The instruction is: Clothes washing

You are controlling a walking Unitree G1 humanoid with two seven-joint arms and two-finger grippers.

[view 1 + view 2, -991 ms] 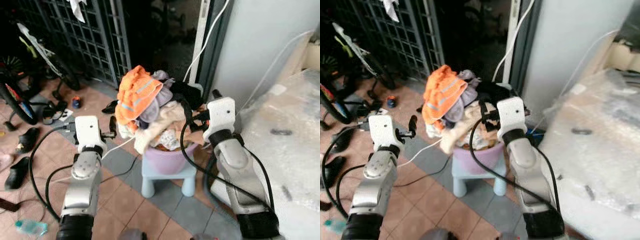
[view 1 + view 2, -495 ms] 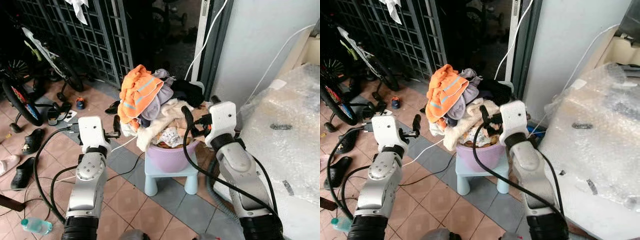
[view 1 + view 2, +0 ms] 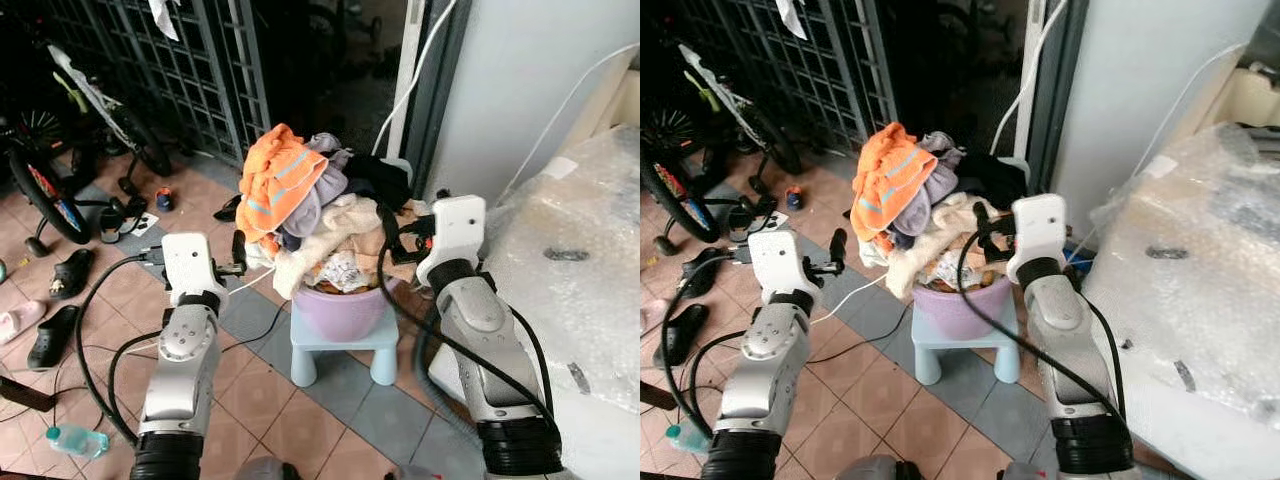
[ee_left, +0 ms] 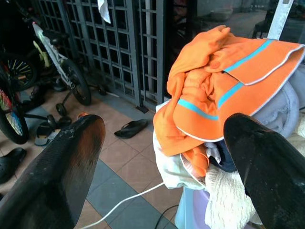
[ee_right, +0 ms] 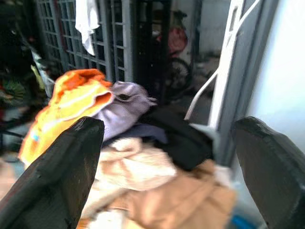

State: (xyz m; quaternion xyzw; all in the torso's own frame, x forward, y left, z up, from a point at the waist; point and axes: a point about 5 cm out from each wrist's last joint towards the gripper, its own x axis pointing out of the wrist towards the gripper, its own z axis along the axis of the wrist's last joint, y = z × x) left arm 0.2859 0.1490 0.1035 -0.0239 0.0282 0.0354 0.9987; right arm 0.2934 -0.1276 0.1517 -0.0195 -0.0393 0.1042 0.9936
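- I have the tub point(image 3: 345, 310) of laundry on the stool point(image 3: 340, 350), its base near the stool's middle; the stool stands on the tiled floor point(image 3: 260, 420) beside the wall point(image 3: 520, 90).
- The clothes point(image 3: 320, 225) are heaped well above the tub's rim. An orange top point(image 3: 280, 185) crowns the heap on its left side and overhangs the tub's edge.
- Left gripper point(image 4: 162, 157): released, fingers spread wide, holding nothing. It hovers just beside the left side of the heap, level with the orange top.
- Right gripper point(image 5: 167, 162): also released and holding nothing, near the right side of the heap, over the tan and black garments point(image 5: 181, 143).
- Step in hand, as I judge it: the approach, both arms bracketing the load before any grasp.
- Next move calls for closing in on the tub's sides below the rim, or on one garment.
- Risk: the overhanging top may slide off.
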